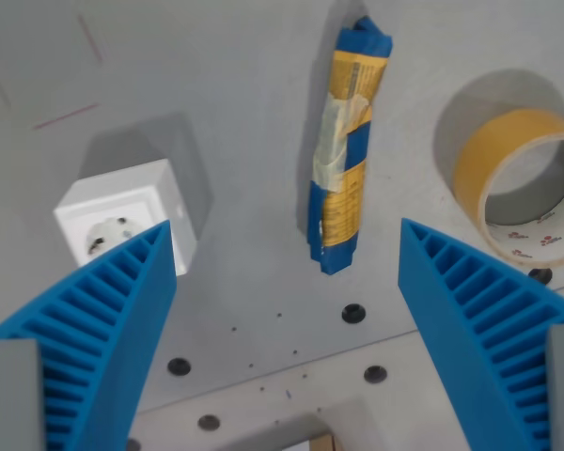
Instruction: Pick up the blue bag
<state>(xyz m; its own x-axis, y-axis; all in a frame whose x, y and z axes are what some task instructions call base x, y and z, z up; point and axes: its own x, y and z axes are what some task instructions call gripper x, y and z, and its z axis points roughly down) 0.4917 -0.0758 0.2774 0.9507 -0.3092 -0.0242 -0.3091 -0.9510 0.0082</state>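
The blue bag [343,150] is a long, rolled-up blue and yellow packet with pale tape around its middle. It lies on the grey table, running from the top centre down toward the middle of the wrist view. My gripper [287,254] is open above the table, its two blue ribbed fingers [103,338] spread wide at the lower left and lower right. The bag's lower end sits between the fingertips, nearer the right finger. Nothing is held.
A white socket box [127,218] stands at the wrist view's left, close to the left finger. A roll of tan tape [522,183] lies at the right edge. Black screw holes [353,312] dot the grey table [235,85] near the bottom.
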